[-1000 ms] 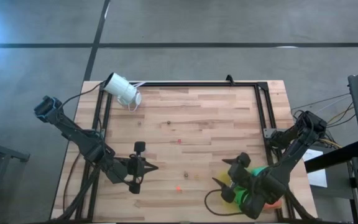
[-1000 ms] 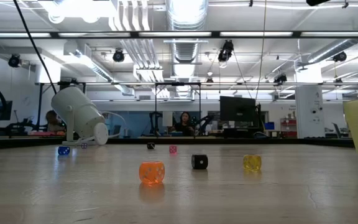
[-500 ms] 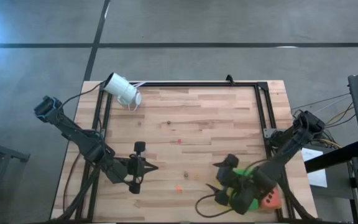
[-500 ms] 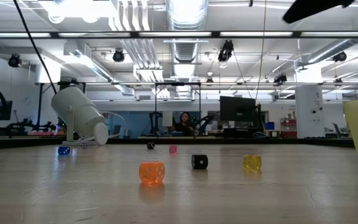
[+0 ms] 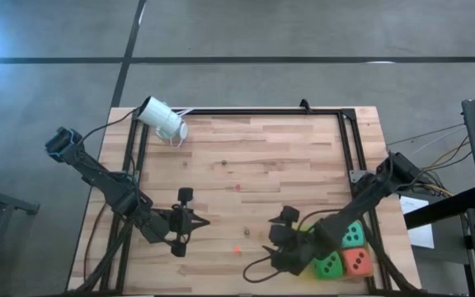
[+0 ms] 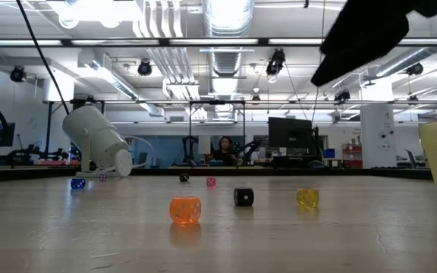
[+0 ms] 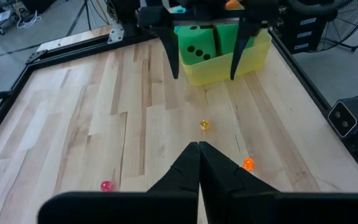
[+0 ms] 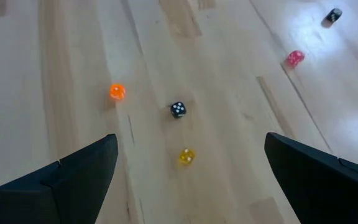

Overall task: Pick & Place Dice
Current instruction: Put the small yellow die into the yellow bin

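Note:
The dice sit in a yellow bin (image 5: 303, 263) at the table's near right corner. The high view shows a green die (image 5: 329, 266), an orange-red die (image 5: 357, 262) and a teal die (image 5: 354, 237). A green die (image 7: 197, 41) with three pips faces the left wrist camera. The right arm covers part of the bin. My right gripper (image 5: 275, 241) is open and hovers above the table just left of the bin, holding nothing. My left gripper (image 5: 198, 221) is shut and waits near the table's near left part.
Tiny dice lie on the wood left of the bin: orange (image 8: 117, 91), black (image 8: 178, 109), yellow (image 8: 186, 156) and pink (image 8: 294, 58). A white camera (image 5: 162, 119) stands at the far left corner. A black frame (image 5: 349, 140) runs along the table's edges.
My right gripper has moved from over the bin toward the table's left and has come down into the low view. The green, orange-red and teal dice it covered now show in the bin. It stays open. The left arm has kept still.

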